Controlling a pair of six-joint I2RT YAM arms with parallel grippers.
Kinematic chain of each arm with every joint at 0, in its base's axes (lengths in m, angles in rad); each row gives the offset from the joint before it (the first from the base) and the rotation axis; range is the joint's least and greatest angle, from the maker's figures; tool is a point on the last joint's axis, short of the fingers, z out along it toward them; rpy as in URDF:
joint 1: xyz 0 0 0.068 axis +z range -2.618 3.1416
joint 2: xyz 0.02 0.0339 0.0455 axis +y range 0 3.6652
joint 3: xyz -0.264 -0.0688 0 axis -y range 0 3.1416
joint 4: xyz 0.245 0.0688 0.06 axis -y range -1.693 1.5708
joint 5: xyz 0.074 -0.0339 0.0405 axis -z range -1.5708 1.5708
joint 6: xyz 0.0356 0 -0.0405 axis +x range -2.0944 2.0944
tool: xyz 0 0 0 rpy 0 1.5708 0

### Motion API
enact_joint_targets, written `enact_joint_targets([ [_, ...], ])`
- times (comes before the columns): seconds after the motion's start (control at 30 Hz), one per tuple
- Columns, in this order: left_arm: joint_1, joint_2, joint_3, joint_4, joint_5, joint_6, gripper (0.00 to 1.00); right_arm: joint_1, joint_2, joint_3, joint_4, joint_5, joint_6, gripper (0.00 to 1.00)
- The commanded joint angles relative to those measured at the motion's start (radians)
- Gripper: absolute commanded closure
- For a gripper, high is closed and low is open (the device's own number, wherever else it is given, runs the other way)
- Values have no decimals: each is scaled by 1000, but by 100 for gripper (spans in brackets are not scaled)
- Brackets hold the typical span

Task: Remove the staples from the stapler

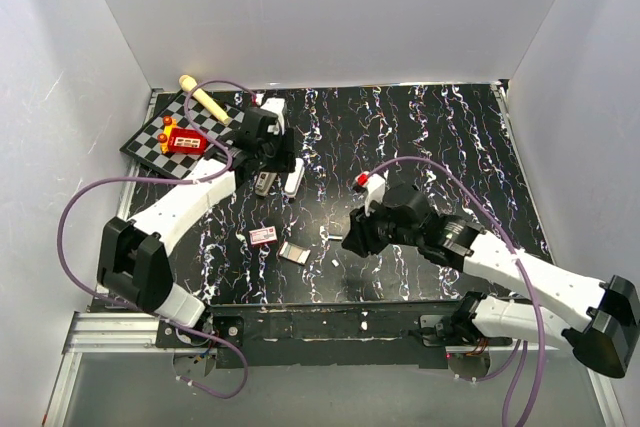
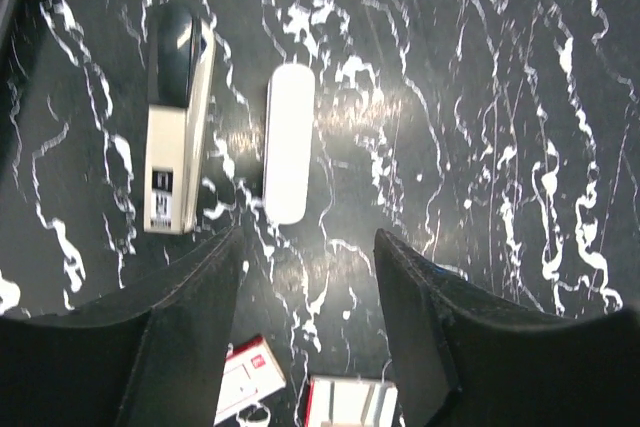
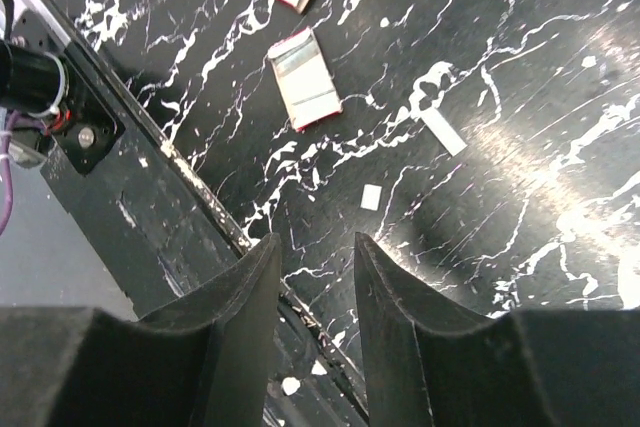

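The stapler (image 2: 178, 132) lies flat on the bench (image 1: 420, 147), over at the far left, with a white stick (image 2: 288, 142) just beside it, not touching. Nothing grips it: the left gripper (image 2: 310, 242) hovers above, jaws wide and empty. Over by the right gripper (image 3: 315, 242), jaws parted with nothing between them, the staples (image 3: 440, 132) lie loose on the bench as a thin strip and a short bit, well apart from the stapler. Looks to me like the unloading is done, or nearly. Whether more sit inside, I can't tell.
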Motion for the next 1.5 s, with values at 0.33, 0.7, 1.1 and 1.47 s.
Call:
enact_joint_targets([
  [0.33, -60, -194, -317, -25, 207, -156, 86, 180, 222, 11, 152, -20, 149, 99],
  [0.7, -184, -70, -313, -6, 77, -196, 100, 210, 376, 95, 155, -29, 236, 99],
  [1.1, -187, 33, -314, 37, -25, -215, 100, 208, 527, 172, 166, -55, 373, 99],
  [1.47, -187, 91, -336, 37, -39, -225, 100, 177, 656, 196, 207, -111, 428, 99],
])
